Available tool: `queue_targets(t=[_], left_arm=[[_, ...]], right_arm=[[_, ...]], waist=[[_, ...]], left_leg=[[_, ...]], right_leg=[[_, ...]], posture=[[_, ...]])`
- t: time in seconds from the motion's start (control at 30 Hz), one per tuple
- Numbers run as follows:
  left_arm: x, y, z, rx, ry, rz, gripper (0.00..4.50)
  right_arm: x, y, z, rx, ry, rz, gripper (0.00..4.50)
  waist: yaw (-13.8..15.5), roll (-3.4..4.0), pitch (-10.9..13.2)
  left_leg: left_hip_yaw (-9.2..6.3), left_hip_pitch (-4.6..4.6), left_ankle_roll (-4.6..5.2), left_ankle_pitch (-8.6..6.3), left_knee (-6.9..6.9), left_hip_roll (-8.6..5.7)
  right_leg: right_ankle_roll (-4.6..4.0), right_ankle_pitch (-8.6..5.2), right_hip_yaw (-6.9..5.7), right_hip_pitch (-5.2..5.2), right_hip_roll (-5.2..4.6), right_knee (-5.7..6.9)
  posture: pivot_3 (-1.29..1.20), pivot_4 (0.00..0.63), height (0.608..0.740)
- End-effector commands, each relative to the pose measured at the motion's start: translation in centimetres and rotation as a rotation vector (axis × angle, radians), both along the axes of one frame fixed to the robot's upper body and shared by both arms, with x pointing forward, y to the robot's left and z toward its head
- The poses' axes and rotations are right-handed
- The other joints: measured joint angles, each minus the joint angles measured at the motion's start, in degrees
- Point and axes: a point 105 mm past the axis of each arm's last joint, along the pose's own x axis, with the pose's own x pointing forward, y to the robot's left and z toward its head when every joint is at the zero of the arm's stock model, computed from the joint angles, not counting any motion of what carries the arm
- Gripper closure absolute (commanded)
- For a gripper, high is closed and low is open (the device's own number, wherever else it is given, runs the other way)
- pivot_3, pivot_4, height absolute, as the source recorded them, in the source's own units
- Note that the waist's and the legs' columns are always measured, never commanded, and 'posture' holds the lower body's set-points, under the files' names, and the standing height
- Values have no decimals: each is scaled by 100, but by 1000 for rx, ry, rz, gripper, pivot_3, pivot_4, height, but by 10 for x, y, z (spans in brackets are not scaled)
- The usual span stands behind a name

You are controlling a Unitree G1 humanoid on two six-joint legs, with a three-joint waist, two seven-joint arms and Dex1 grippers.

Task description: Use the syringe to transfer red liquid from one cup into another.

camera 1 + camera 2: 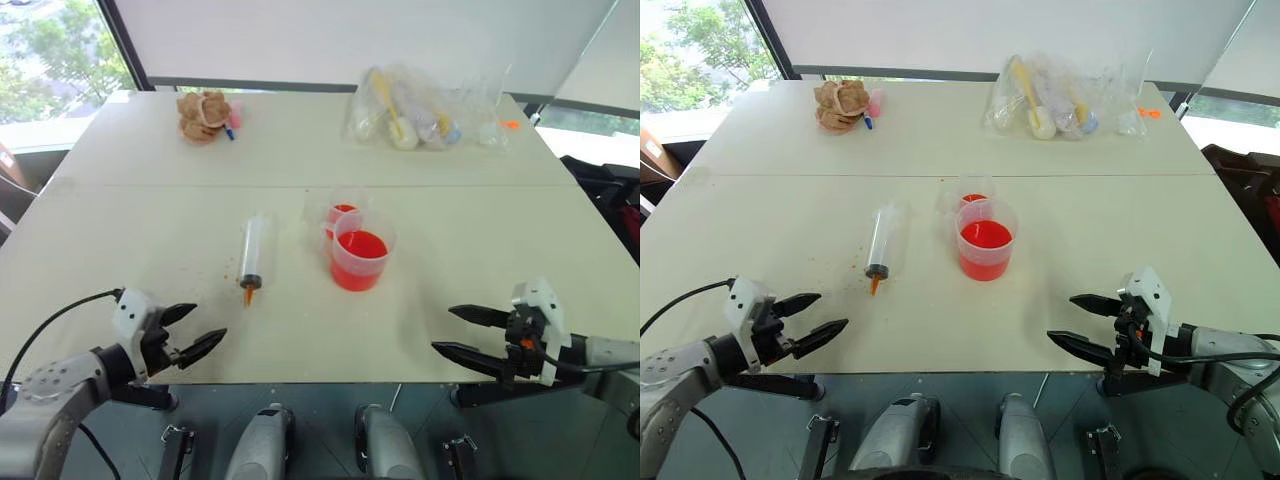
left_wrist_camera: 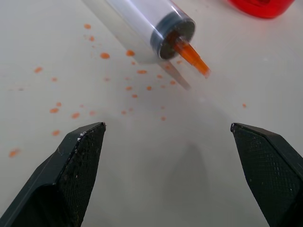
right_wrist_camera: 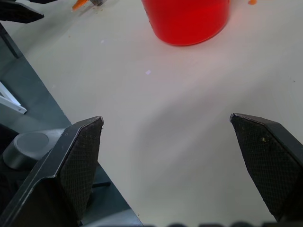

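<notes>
White tabletop (image 1: 480,250) is filling the left eye view, and the large clear plastic syringe (image 1: 255,252) with a dark band and orange tip is lying flat on it, untouched, tip pointing toward the robot. Just to the right of the syringe, the wider clear plastic cup (image 1: 362,254) is holding bright red-orange liquid (image 1: 362,245). The smaller, narrower clear cup (image 1: 342,213) is standing directly behind the wider cup, touching or nearly touching it, with some red showing in it too. Near and to the left of the syringe, the left gripper (image 1: 188,331) is hovering with its two black fingers spread apart and empty. Well to the right of the syringe, the right gripper (image 1: 468,331) is likewise hanging wide and empty.

From the left wrist view, the syringe's orange tip (image 2: 191,56) is lying ahead of the parted fingers (image 2: 75,170), amid orange droplets (image 2: 105,56) on the table.

From the right wrist view, the wider cup's red base is sitting beyond the spread fingers (image 3: 80,161).

Judging by this, the task is at its very start: picking up the syringe is the step in hand. The next move probably calls for the left gripper reaching forward and closing around the barrel.
</notes>
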Motion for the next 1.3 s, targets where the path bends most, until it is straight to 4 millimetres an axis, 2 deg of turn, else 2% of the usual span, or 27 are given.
queue_targets(t=[0.03,0.53,0.73,0.8,0.9,1.03,1.17,1.3], left_arm=[[1,0,7,-1,-11,-7,56],[10,0,8,-21,-64,48,56],[7,-7,8,-39,-63,43,56],[12,-6,14,-32,-64,60,56],[24,-8,38,-96,-53,87,56],[50,-18,66,-9,47,57,56],[84,-26,84,110,188,114,56],[111,-32,94,100,332,197,56]], right_arm=[[1,4,5,6,-31,11,0],[8,5,1,11,-59,-20,0],[10,6,0,11,-58,-28,0],[10,5,0,2,-54,-29,0],[11,0,5,-20,-61,-29,0],[15,-4,31,-46,-115,12,0],[16,16,78,-68,-241,130,0],[16,36,109,-70,-348,198,0]], waist=[[-1,0,0],[-1,0,-1],[0,0,-2],[-1,0,-2],[22,0,-2],[7,-3,-3],[-26,1,-2],[-57,-15,7]], left_leg=[[0,0,0,0,0,0],[1,1,0,0,1,0],[0,1,0,0,2,-1],[0,1,0,0,2,-1],[-3,1,1,1,5,-1],[-13,2,3,2,21,-6],[-11,10,4,3,28,-11],[-11,17,4,2,18,-16]], right_leg=[[0,0,0,0,0,0],[0,0,-1,3,2,0],[0,1,-1,4,1,0],[0,1,-1,4,1,0],[0,1,-3,6,2,2],[5,3,-13,15,5,12],[20,10,-11,22,14,22],[43,15,-12,24,25,35]], posture=[[0,150,737],[0,150,737],[0,150,737],[0,150,737],[0,150,737],[0,150,737],[0,150,737],[0,150,737]])
